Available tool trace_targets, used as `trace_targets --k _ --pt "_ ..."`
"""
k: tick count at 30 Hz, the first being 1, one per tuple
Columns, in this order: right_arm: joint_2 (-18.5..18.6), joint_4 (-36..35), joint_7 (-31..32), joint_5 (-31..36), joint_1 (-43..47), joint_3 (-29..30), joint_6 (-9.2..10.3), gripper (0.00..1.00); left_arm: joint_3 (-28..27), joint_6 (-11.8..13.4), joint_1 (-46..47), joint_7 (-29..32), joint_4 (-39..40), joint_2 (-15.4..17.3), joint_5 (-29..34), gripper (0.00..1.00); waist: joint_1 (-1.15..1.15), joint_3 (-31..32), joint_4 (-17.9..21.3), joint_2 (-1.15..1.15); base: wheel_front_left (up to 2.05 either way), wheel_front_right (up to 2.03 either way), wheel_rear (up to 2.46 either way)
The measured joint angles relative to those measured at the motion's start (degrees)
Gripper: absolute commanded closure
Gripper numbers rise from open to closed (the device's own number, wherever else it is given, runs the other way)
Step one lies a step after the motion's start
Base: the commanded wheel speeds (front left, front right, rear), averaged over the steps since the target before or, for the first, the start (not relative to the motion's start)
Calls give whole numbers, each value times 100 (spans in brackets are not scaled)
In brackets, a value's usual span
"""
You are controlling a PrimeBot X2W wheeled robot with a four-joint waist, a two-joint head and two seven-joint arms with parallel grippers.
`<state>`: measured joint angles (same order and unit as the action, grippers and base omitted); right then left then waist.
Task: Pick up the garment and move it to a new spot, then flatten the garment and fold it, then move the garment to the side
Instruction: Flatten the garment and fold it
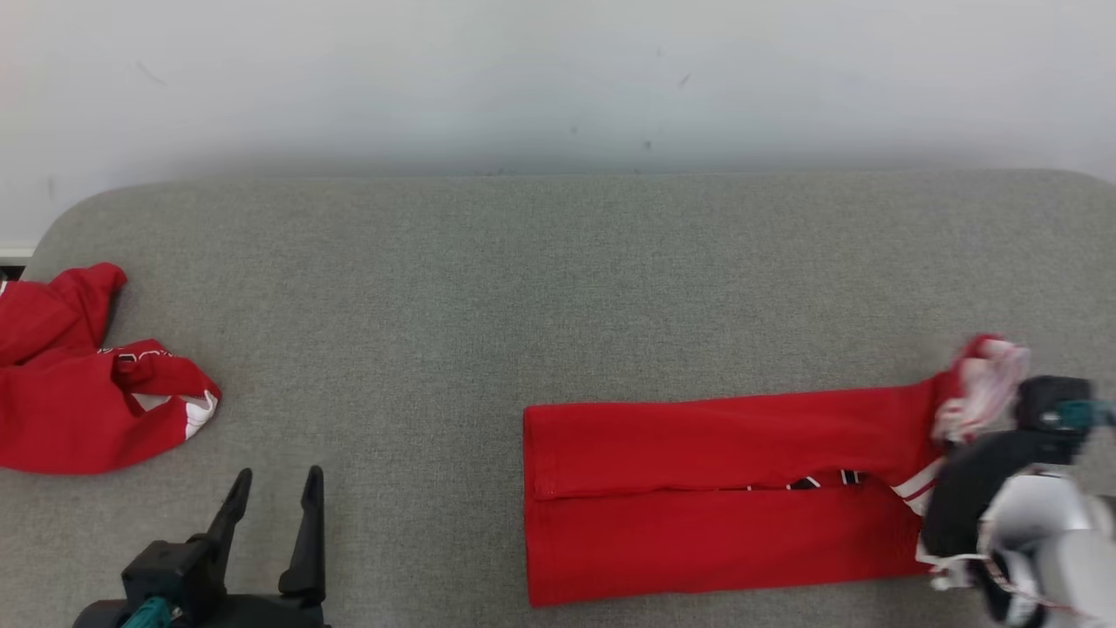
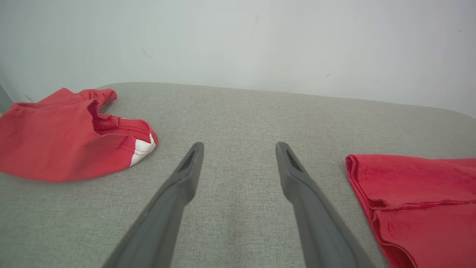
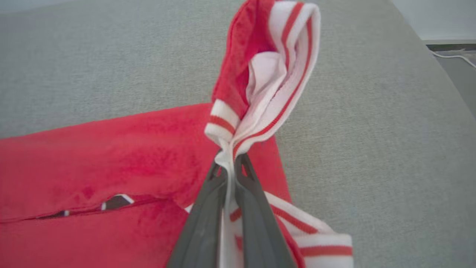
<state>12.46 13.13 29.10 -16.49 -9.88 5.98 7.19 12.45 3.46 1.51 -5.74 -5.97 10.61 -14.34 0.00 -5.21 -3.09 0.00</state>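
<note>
A red garment [image 1: 724, 488] lies folded lengthwise as a long strip on the grey padded table [image 1: 523, 288], right of centre. Its white-and-red striped collar end [image 3: 275, 74] is lifted off the surface, pinched between the fingers of my right gripper [image 3: 230, 163], which is shut on it. In the head view that gripper [image 1: 968, 427] is at the strip's right end, partly blurred. My left gripper [image 1: 277, 493] hovers above the table at the front left, open, with nothing between its fingers [image 2: 186, 175]. The strip's left end [image 2: 409, 193] lies to its right.
A second red garment [image 1: 78, 384] lies crumpled at the table's left edge, also in the left wrist view [image 2: 67, 134]. A pale wall [image 1: 558, 78] stands behind the table. Bare grey surface spans the middle and back. Floor and a cable [image 3: 453, 57] show past the right edge.
</note>
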Motion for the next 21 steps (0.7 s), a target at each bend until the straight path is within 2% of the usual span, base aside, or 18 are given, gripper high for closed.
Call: trace_targets --k 6,12,21 --pt "-498 -398 181 55 8 -621 -115 100 101 -49 5 18 -29 -40 -7 0 0 47 35 0 0 0 0" --pt "-879 -491 390 226 -103 -1382 -223 100 141 -54 14 20 -45 -58 -7 0 0 24 22 0 0 0 0" --pt "-937 -364 628 359 -489 -2137 -215 100 320 -153 258 67 -88 -163 -5 0 0 -94 -175 0 0 0 0"
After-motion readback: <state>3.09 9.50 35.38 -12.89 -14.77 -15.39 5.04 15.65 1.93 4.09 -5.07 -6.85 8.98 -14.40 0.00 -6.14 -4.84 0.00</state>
